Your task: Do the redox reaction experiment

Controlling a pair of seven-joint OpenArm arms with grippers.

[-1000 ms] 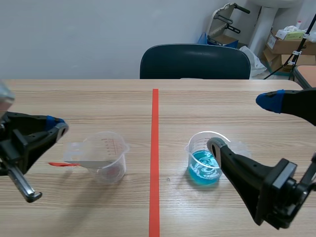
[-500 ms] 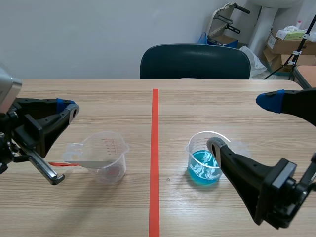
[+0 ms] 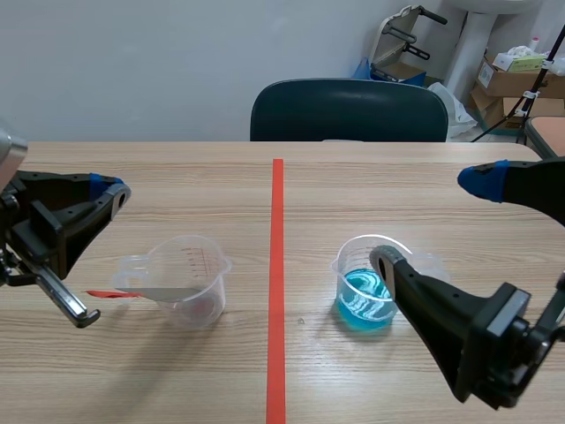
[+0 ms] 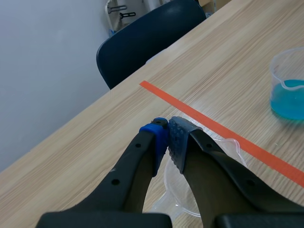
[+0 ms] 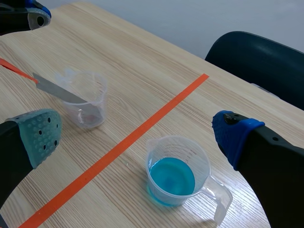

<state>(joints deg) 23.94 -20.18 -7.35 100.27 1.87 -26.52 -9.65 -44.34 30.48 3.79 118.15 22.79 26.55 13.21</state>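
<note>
**Holding shut on the left, spread wide on the right**

The beaker of blue liquid [image 3: 365,296] [image 5: 176,171] stands upright on the wooden table [image 3: 177,177], just to the right of the orange-red line. The right gripper [image 3: 433,221] [image 5: 137,135] has its fingers far apart. The beaker sits ahead of it and between them, with a gap to each pad in the right wrist view.

Well to the left of the beaker, across the line, stands a clear measuring cup [image 3: 190,278] [image 5: 85,102] [image 4: 232,147]. A flat metal spatula [image 3: 154,292] [image 5: 57,89] leans in it, its red handle [image 3: 104,293] [image 5: 14,69] pointing away from the beaker.

Farther left of the beaker, the left gripper [image 3: 110,190] [image 4: 168,130] hangs above the table with its pads pressed together on nothing. The clear cup shows under it in the left wrist view.

A dark chair [image 3: 349,110] stands beyond the beaker at the table's far edge.
</note>
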